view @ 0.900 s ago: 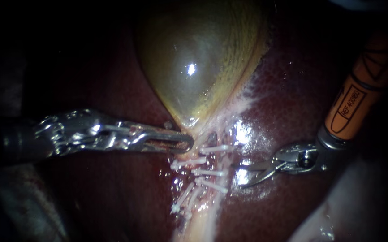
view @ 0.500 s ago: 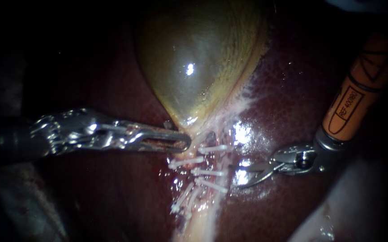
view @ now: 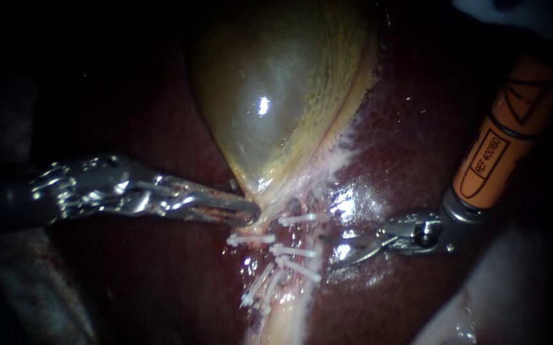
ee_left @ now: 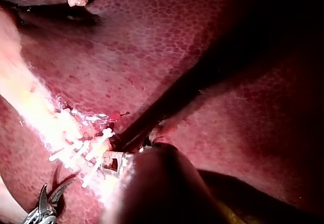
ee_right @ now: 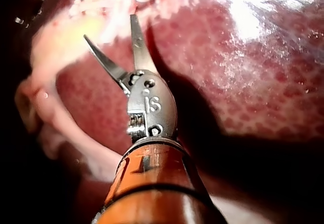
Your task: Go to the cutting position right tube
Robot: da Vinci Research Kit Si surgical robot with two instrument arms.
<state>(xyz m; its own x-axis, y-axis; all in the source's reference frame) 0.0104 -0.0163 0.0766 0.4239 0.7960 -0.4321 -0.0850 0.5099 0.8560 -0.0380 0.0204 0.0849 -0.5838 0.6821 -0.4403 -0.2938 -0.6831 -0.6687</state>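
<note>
The pale yellow-green gallbladder (view: 270, 108) lies on the dark red liver (view: 410, 153). Below its neck run pale tubes carrying several white clips (view: 292, 250). My left instrument (view: 246, 214) comes in from the left, its jaws shut on the gallbladder's neck; in its wrist view the jaw (ee_left: 114, 162) sits beside the clips (ee_left: 76, 150). My right instrument (view: 332, 252), with an orange shaft and curved blades, stands open just right of the clipped right tube (view: 305, 235), not touching it. In the right wrist view the blades (ee_right: 109, 28) gape toward the pale tube (ee_right: 66, 42).
Shiny wet liver surface (view: 353, 191) surrounds the clipped area. Pale tissue (view: 289, 319) runs down from the clips. A whitish fold (view: 481, 300) lies at the lower right under the orange shaft (view: 500, 147).
My left instrument has drawn the gallbladder's neck and the clips slightly to the left. My right instrument has followed a little leftward, blades still open beside the clips.
</note>
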